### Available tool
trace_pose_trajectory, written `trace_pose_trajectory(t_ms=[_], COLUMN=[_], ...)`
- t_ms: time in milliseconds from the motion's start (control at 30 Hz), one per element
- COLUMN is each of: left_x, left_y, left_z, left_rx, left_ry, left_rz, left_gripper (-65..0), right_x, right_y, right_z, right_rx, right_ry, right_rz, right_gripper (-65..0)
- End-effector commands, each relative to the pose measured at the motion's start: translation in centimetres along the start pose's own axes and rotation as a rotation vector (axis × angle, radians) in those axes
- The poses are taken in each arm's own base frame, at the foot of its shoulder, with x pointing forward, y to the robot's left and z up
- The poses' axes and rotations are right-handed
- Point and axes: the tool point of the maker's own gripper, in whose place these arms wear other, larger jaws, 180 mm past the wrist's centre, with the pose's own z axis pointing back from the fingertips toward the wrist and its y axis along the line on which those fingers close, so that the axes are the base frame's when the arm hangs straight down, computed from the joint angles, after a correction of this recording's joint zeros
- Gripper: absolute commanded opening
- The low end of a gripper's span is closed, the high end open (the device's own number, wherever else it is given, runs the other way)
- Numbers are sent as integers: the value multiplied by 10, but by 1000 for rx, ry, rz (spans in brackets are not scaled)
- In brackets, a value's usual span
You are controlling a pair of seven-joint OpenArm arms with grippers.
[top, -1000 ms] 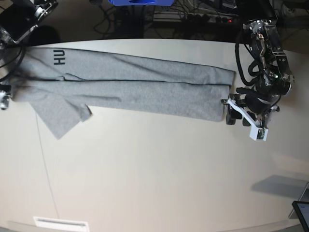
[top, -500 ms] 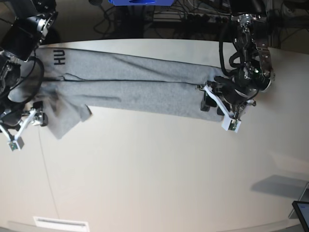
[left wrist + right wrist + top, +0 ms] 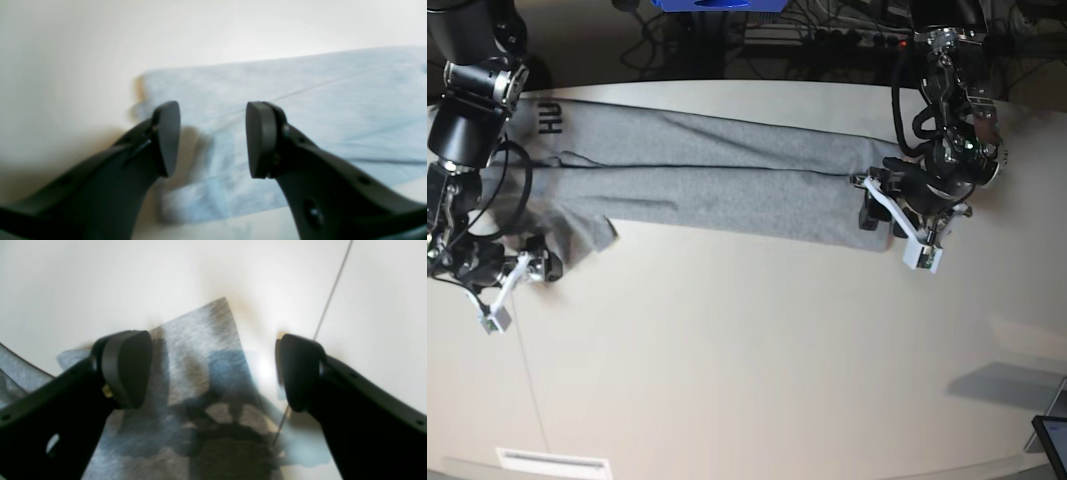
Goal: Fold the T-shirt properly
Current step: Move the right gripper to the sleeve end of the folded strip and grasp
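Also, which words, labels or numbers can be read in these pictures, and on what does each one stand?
"HU": black block capitals on the grey T-shirt, at its end near the right arm, in the base view; any further letters are hidden.
Both wrist views: no text can be seen.

The right gripper [image 3: 213,373] has two black fingers [image 3: 126,368] standing wide apart above a pointed corner of the heather-grey cotton T-shirt [image 3: 200,340] (partly in shadow), which lies on the smooth white table [image 3: 100,280] beside a thin dark seam line [image 3: 333,293].
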Motion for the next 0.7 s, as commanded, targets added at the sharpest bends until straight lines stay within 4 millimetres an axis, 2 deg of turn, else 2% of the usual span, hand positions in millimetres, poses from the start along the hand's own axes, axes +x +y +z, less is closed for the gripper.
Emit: trace_pose_trajectory(t_ms=[0,167,533,600,667], left_x=[14,15,18,18,18], left_y=[5,18,18,20,20], left_z=[7,11,10,10,10], left_rx=[10,44,42,47,50], left_ry=[-53,-62,-68,-68,-67], left_rz=[-11,13,11,12,10], left_gripper=[-339,-339,-339,-339,-339], right_x=[20,10,-7,-8,-10], right_y=[-13,-13,15,15,20], right_z=[12,6,-13,-13,-16], right_rx=[-25,-9,52,53,63], right_ry=[-52,-17,7,8,11], right_rz=[11,-15,-38,-38,-40], right_gripper=[-74,-77,-84,-112,-168])
